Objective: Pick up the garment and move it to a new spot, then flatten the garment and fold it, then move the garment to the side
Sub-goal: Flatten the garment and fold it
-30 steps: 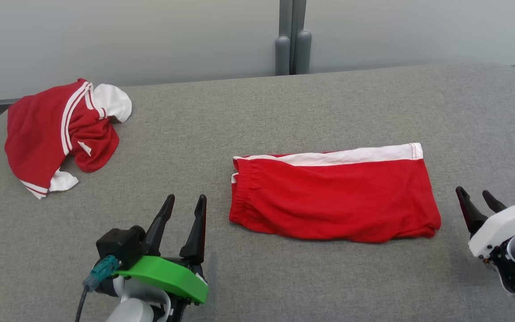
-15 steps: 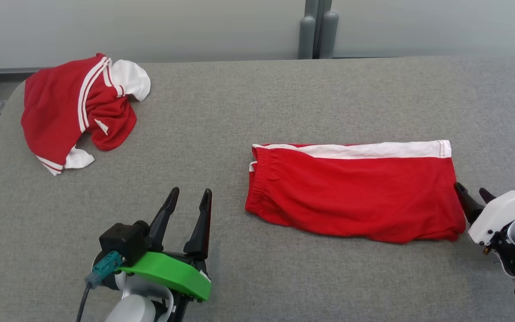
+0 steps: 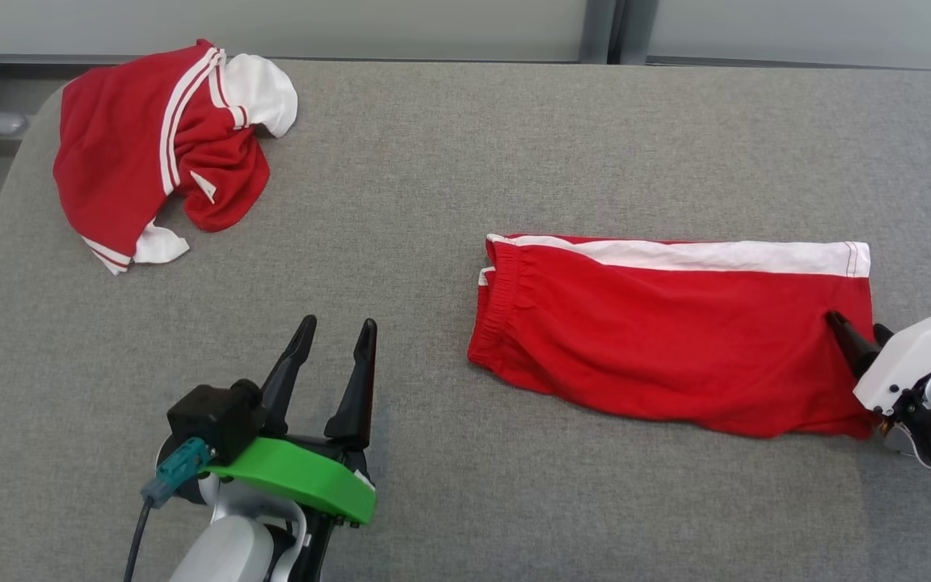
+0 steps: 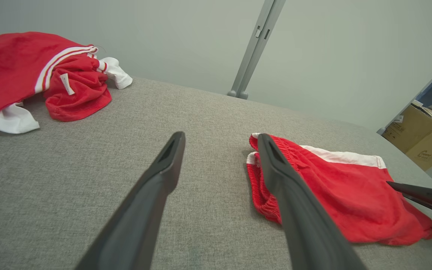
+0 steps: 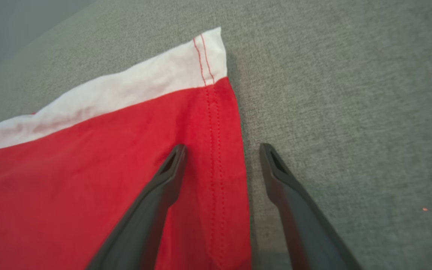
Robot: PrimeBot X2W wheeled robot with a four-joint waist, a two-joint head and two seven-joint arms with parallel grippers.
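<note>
A pale wall [image 4: 163, 33] backs a grey padded table [image 3: 465, 145], which from where I stand takes up most of the scene. The red shorts [image 3: 676, 339], with a white band along their far edge, lie flat and doubled over at about three o'clock on the table, waistband end toward the middle. They look already folded, so I'd judge the job in hand is shifting them aside.

That would explain the right gripper [image 3: 855, 325], down at four o'clock by the leg end. Its fingers are spread with nothing pinched between them. One is over the red cloth and the other over bare table, straddling the stitched edge as if to nip it.

The left gripper [image 3: 339, 322] sits at seven o'clock, fingers likewise parted and empty. It is well apart from the shorts, probably held in reserve.

A crumpled red-and-white garment [image 3: 158, 137] is heaped at ten o'clock, out of the way.

The one container is a cardboard box [image 4: 418, 138] off beyond the table's right end. What it holds I cannot tell.
</note>
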